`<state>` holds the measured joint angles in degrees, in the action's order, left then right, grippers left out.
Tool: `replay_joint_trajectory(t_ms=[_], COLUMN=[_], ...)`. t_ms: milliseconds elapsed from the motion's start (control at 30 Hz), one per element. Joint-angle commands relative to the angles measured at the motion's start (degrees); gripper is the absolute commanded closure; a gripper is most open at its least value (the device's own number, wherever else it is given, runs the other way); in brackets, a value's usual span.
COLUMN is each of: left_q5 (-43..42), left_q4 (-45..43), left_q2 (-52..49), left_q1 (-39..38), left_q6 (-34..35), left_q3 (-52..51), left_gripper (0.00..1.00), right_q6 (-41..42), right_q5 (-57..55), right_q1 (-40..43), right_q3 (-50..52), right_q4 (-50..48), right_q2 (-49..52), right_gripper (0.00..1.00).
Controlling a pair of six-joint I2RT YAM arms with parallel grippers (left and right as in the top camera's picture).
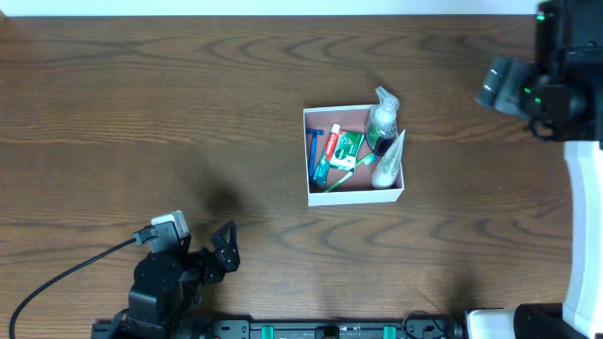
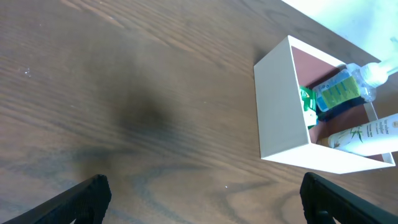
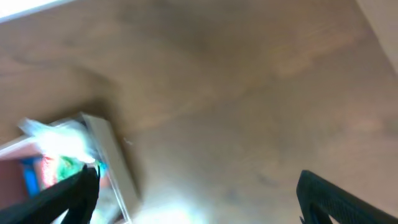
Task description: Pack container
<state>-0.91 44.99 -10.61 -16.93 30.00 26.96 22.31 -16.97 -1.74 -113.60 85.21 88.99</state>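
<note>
The container [image 1: 354, 196], a square shallow box with white walls and a pinkish-brown inside, sits at the table's middle. It holds a blue razor [image 1: 314, 151], toothpaste tubes [image 1: 327, 153], a green packet [image 1: 349, 149], a clear bottle [image 1: 382, 121] and a white tube [image 1: 389, 162]. It also shows in the left wrist view [image 2: 281, 106] and, blurred, in the right wrist view [image 3: 112, 158]. My left gripper [image 2: 202, 199] is open and empty over bare table at the front left. My right gripper [image 3: 199, 199] is open and empty, up at the far right [image 1: 513, 89].
The wooden table [image 1: 141, 113] spreads around the box. A black cable [image 1: 66, 273] runs to the left arm's wrist camera at the front left. The right arm's white column [image 1: 584, 235] stands along the right edge.
</note>
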Motion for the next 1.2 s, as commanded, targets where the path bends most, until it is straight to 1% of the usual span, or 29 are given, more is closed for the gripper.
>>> replay_joint_trajectory(t_ms=[0, 67, 167, 333, 567, 667, 800, 933, 1033, 1167], left_q5=[0.3, 0.3, 0.3, 0.3, 0.3, 0.3, 0.3, 0.3, 0.3, 0.3], left_q4=[0.0, 0.0, 0.0, 0.0, 0.0, 0.0, 0.0, 0.0, 0.0, 0.0], left_q2=[0.3, 0.3, 0.3, 0.3, 0.3, 0.3, 0.3, 0.3, 0.3, 0.3], left_q1=[0.3, 0.3, 0.3, 0.3, 0.2, 0.3, 0.3, 0.3, 0.3, 0.2], left_q6=[-0.1, -0.1, -0.1, -0.1, -0.1, -0.1, -0.1, -0.1, -0.1, -0.1], left_q3=[0.3, 0.3, 0.3, 0.3, 0.3, 0.3, 0.3, 0.3, 0.3, 0.3], left_gripper=[0.02, 0.02, 0.02, 0.02, 0.02, 0.02, 0.02, 0.02, 0.02, 0.02], right_q6=[1.7, 3.4, 4.3, 5.1, 5.1, 5.1, 5.1, 4.8, 4.8, 4.9], right_q5=[-4.0, -5.5, -5.5, -5.5, -4.5, -1.8, -1.6, -2.6, -4.1, -3.4], right_q1=[4.2, 6.6, 9.7, 12.2, 12.9, 13.0, 13.0, 13.0, 13.0, 13.0], right_q3=[0.6, 1.7, 4.2, 10.7, 21.5, 25.6, 30.1, 32.5, 32.6, 32.6], right_q4=[3.3, 4.5, 3.8, 2.3, -4.3, -7.7, -11.8, -13.9, -13.9, -14.4], right_q2=[-0.6, -0.6, -0.6, -0.6, -0.6, -0.6, -0.6, -0.6, -0.6, -0.6], right_gripper=[0.01, 0.01, 0.01, 0.01, 0.01, 0.01, 0.01, 0.01, 0.01, 0.01])
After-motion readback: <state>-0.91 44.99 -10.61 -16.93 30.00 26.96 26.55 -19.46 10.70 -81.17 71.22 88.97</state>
